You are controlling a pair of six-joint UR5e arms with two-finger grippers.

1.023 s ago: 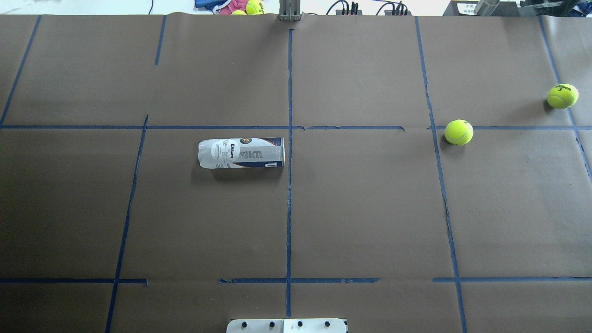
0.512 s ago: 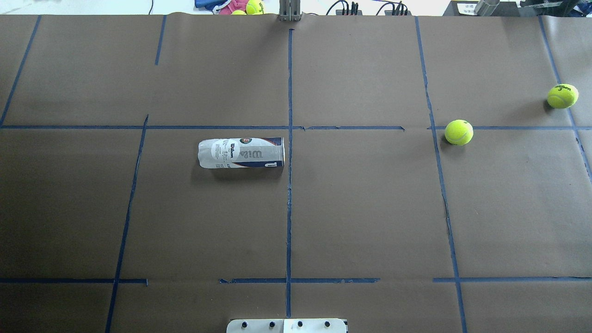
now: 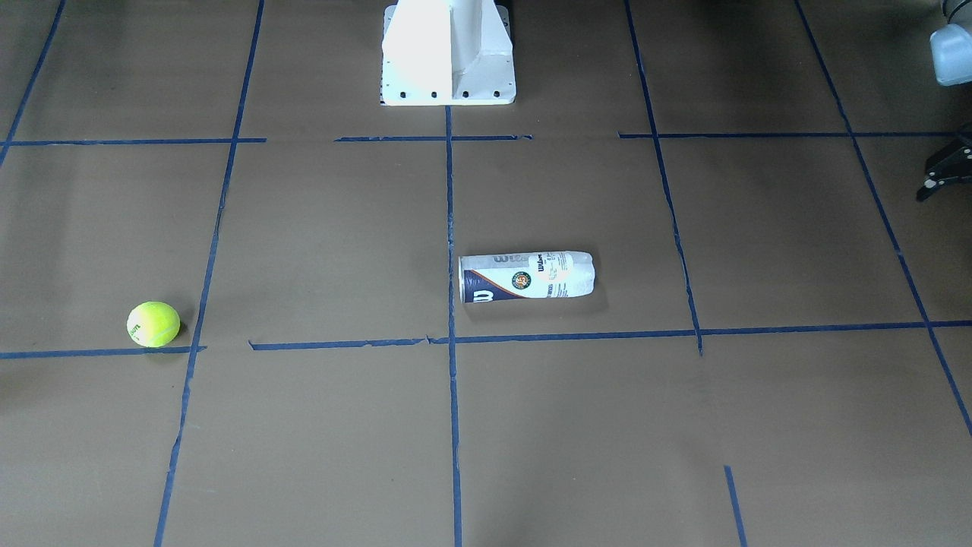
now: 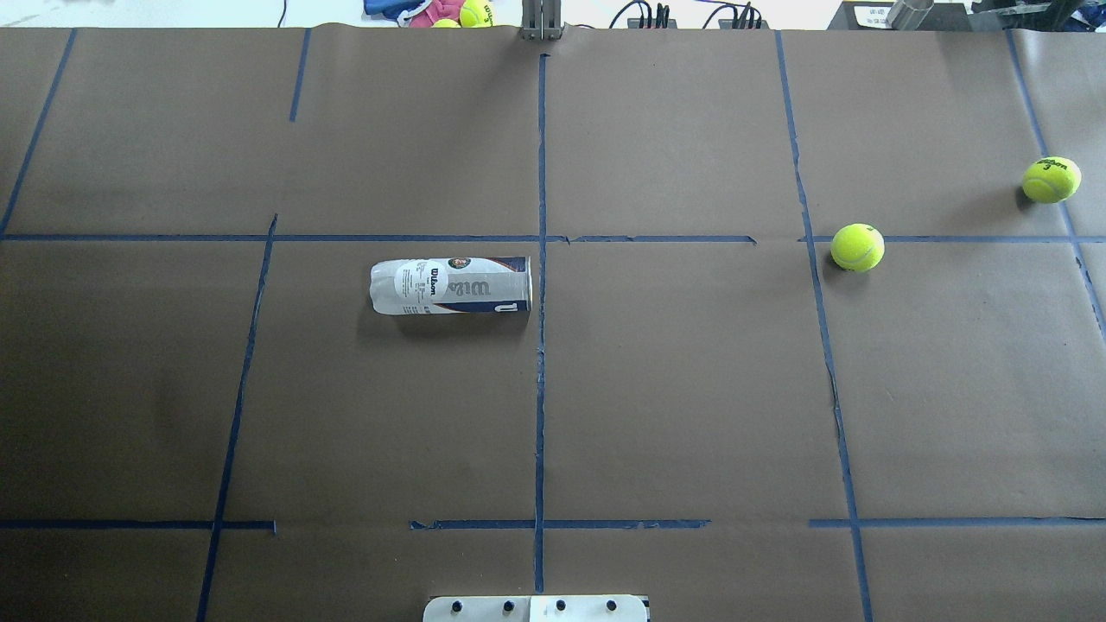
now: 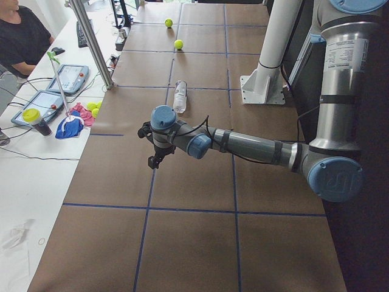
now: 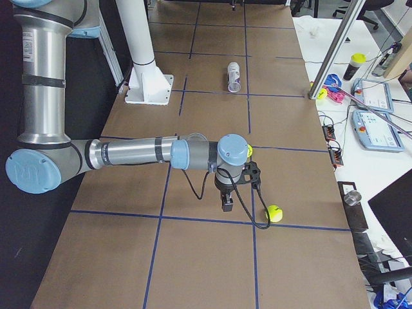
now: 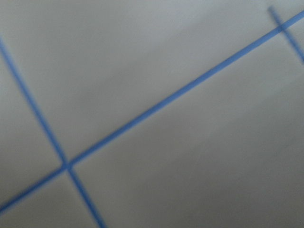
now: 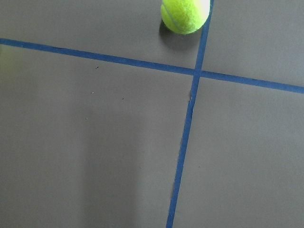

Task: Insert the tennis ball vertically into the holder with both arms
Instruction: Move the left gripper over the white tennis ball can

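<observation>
The holder lies on its side near the table's middle, and it also shows in the front view. One tennis ball rests to its right, and a second ball with dark print lies far right. A ball sits on a tape line in the right wrist view. My right gripper hovers over the table to the right of both balls; I cannot tell if it is open. My left gripper hovers over bare paper well away from the holder; I cannot tell its state. Neither arm shows in the overhead view.
Brown paper with a blue tape grid covers the table. The white pedestal base stands at the robot's edge. A metal post, spare balls and cloth lie at the far edge. An operator sits beyond that edge.
</observation>
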